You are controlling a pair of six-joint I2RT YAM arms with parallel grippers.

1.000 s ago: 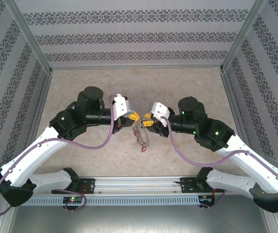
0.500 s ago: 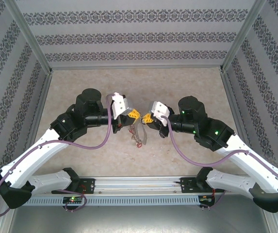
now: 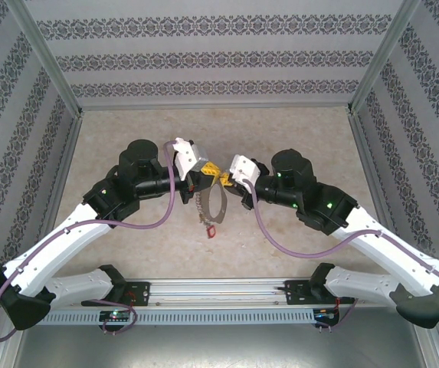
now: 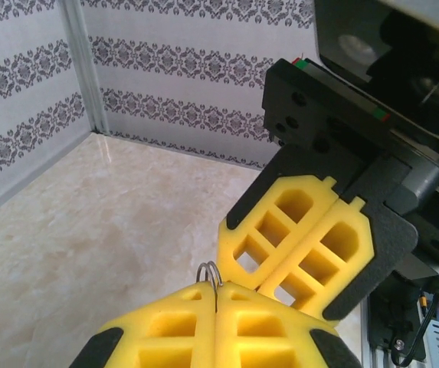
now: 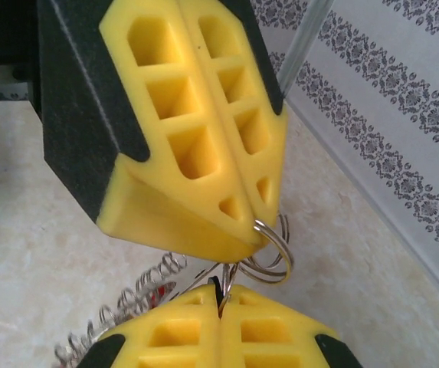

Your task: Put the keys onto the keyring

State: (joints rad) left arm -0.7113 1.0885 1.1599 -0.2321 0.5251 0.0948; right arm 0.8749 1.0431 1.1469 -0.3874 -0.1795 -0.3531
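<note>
Fingers (image 5: 165,215) of left gripper (image 3: 208,169) pinch keyring (image 3: 204,207); right gripper (image 3: 224,180) just clamped shut tip-to-tip, key or ring unclear; threading likely next.

From high behind the arm bases, looks down over the whole table (image 3: 296,130). From each wrist, peers at very close range toward the opposite arm. Shares, across all three, the mid-table meeting spot of left gripper (image 3: 211,169) and right gripper (image 3: 224,181).

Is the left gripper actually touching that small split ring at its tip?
Touching. In the right wrist view the left gripper has its shut pads pinched on the top of the small split ring, which hangs from their tip.
</note>
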